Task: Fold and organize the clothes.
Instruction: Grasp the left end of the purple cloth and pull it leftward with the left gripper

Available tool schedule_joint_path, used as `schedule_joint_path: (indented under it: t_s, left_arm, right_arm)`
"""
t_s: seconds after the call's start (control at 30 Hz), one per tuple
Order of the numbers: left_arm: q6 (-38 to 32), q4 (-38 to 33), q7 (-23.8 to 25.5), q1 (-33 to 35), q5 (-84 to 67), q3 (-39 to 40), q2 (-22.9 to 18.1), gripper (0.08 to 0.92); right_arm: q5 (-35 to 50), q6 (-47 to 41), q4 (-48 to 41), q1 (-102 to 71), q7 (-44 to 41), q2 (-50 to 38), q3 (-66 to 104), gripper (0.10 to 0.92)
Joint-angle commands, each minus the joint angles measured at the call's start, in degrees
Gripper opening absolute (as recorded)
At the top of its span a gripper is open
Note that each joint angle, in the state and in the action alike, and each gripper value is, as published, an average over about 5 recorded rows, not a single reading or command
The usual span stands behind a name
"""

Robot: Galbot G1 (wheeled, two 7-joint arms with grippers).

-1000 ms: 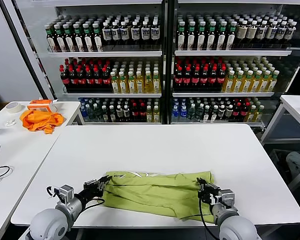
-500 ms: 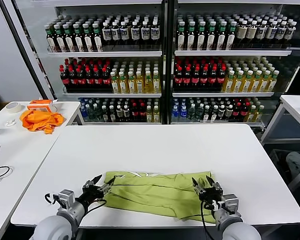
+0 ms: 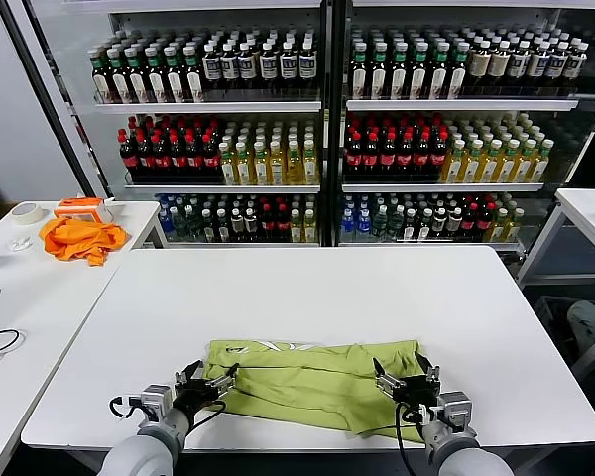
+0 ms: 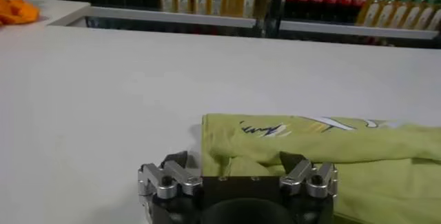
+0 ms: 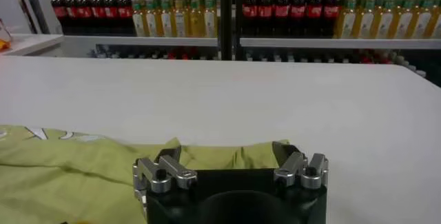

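Note:
The clothes, one yellow-green T-shirt (image 3: 312, 382), lie folded into a long band near the front edge of the white table (image 3: 307, 288), with a strip of printed graphic along the far edge. My left gripper (image 3: 210, 378) is open at the band's left end, its fingers apart with cloth lying loose between them. My right gripper (image 3: 404, 371) is open at the right end in the same way. In the left wrist view the shirt (image 4: 344, 149) spreads just ahead of that gripper (image 4: 236, 160). The right wrist view shows the shirt (image 5: 69, 170) under and ahead of that gripper (image 5: 224, 151).
A bright orange cloth (image 3: 79, 238), an orange box (image 3: 82, 206) and a tape roll (image 3: 25, 211) sit on the side table at the left. Glass-door coolers full of bottles (image 3: 327, 129) stand behind the table. Another white table (image 3: 590, 213) is at the right.
Both grippers went from shut on the shirt's ends to open, letting the cloth go. They have drawn back a little toward the front edge, and the shirt has settled flat.

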Motion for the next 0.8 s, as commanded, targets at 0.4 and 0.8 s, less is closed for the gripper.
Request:
schedule_joint_path:
  t_s: [0.4,0.8]
  left_arm:
    - [0.3,0.6,-5.1,-1.7,0.6,3.5,-2.5,0.503]
    - [1.8,0.7,-4.3,-3.7,1.8,0.4,-1.5,0.159]
  right_arm:
    - [-0.8,0.4,-0.2,-0.5,-0.1,0.5,-0.1,0.823]
    - [-1.2,0.7,-0.2,-0.5,-0.1,0.1,0.0,0.823]
